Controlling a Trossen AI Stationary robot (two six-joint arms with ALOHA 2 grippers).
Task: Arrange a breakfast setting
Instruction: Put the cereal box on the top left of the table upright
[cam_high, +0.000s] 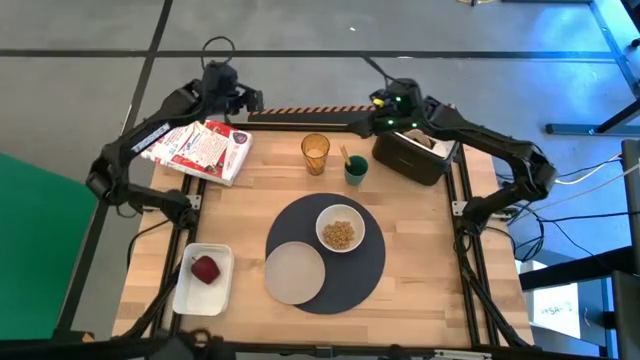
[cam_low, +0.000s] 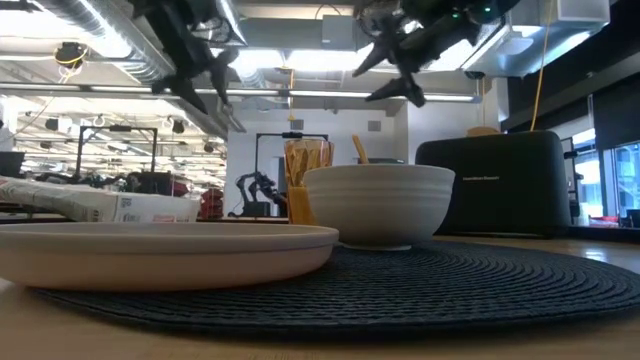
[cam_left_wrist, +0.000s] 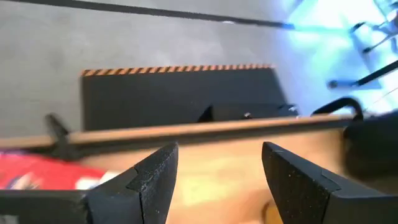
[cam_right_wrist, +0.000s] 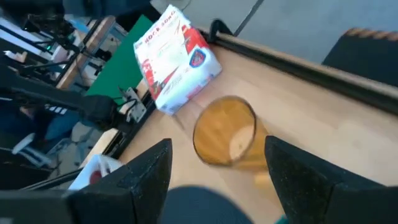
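The round dark grey mat (cam_high: 352, 278) lies in the middle of the table. On it rest a white bowl (cam_high: 341, 228) holding cereal and a flat white plate (cam_high: 294, 272). The amber tumbler (cam_high: 315, 153) stands upright behind the mat. Next to it, the spoon (cam_high: 345, 157) stands handle up in a small green cup (cam_high: 357, 171). My left gripper (cam_left_wrist: 217, 155) hangs open, high over the table's far left edge, holding nothing. My right gripper (cam_right_wrist: 217, 149) is open and high at the far edge near the toaster. It points toward the tumbler (cam_right_wrist: 225, 132) and holds nothing.
A black toaster (cam_high: 410, 155) stands at the far right. A red and white cereal box (cam_high: 200, 150) lies at the far left. A white tray (cam_high: 190, 290) with a red fruit sits at the near left. Bare wood shows to the right of the mat.
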